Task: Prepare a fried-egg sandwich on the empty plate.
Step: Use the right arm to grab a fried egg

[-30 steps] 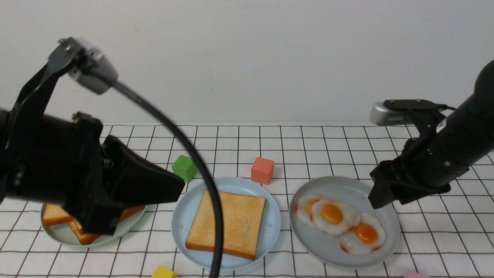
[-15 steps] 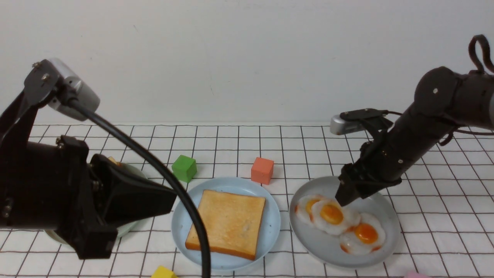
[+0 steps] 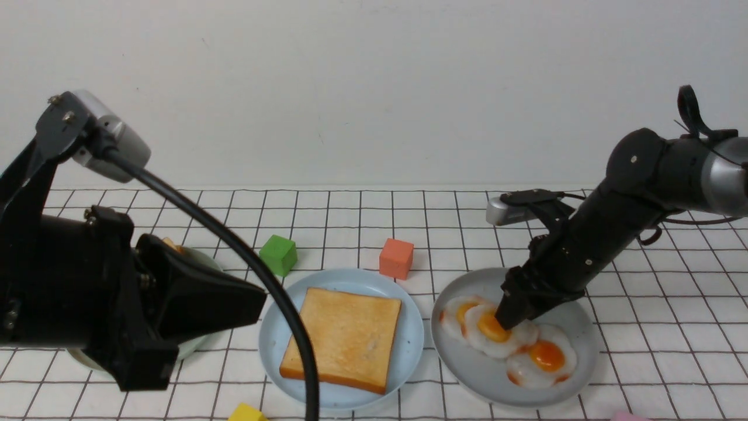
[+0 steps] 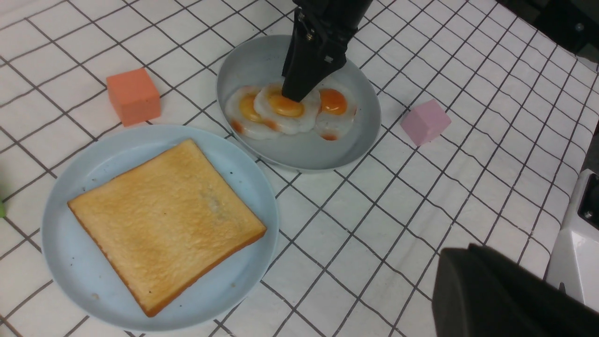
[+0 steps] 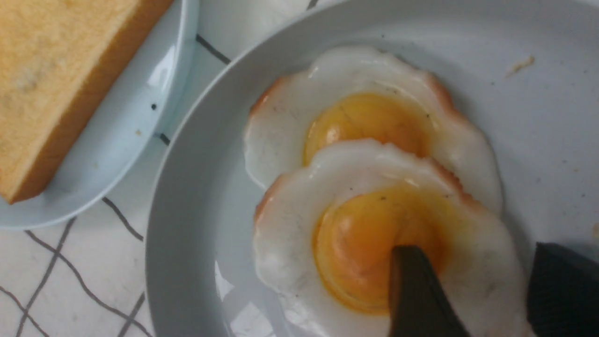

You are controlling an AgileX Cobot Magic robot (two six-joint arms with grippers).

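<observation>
The light blue plate [image 3: 274, 339] [image 4: 70, 262] holds one golden toast slice [image 3: 345, 336] [image 4: 164, 220]. To its right, a grey plate [image 3: 578, 345] [image 5: 187, 210] carries three overlapping fried eggs. My right gripper [image 3: 508, 318] [image 5: 475, 252] is down on the middle egg [image 3: 488, 339] [image 5: 360, 243]. It is open, one finger on the yolk and the other past the egg's white rim. My left gripper [image 3: 257, 298] [image 4: 449, 257] is shut and empty, raised at the left. No fried-egg sandwich is in view.
A pale green plate [image 3: 193, 349] lies mostly hidden behind my left arm. A green cube [image 3: 279, 254] and an orange cube [image 3: 397, 258] stand behind the blue plate. A yellow cube [image 3: 245, 413] sits at the front edge. A pink cube [image 4: 425, 121] is near the grey plate.
My right arm swung left and down until its fingertips landed on the middle egg, its jaws narrowing; the grey plate slid slightly left. My left arm shifted only slightly, then held still.
</observation>
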